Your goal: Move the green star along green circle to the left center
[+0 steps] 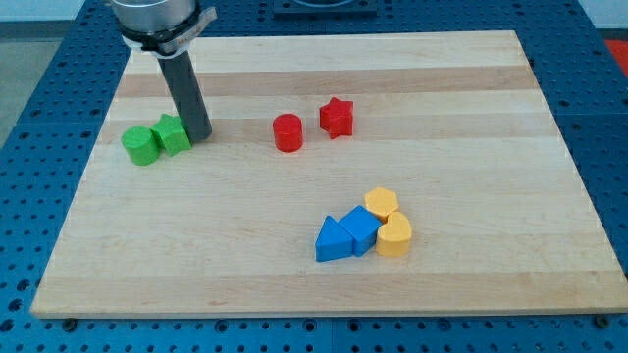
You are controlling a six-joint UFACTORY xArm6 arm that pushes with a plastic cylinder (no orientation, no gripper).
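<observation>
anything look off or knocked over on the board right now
Nothing stands out. My tip sits against the right side of the green star, which touches the green circle near the board's left edge. The red circle and red star stand apart; the blue and yellow blocks cluster tidily lower down.

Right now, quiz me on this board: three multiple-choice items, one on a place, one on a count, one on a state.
1. Where is my tip?
A. by the blue blocks
B. at the green star's right side in the view
C. at the view's bottom right

2. How many red blocks are there?
A. one
B. two
C. four

3. How do the green star and green circle sit?
A. side by side, close together
B. stacked
C. at opposite board edges

Answers: 1 B, the rod ends beside the star; 2 B, a red cylinder and a red star; 3 A, they sit next to each other.
</observation>
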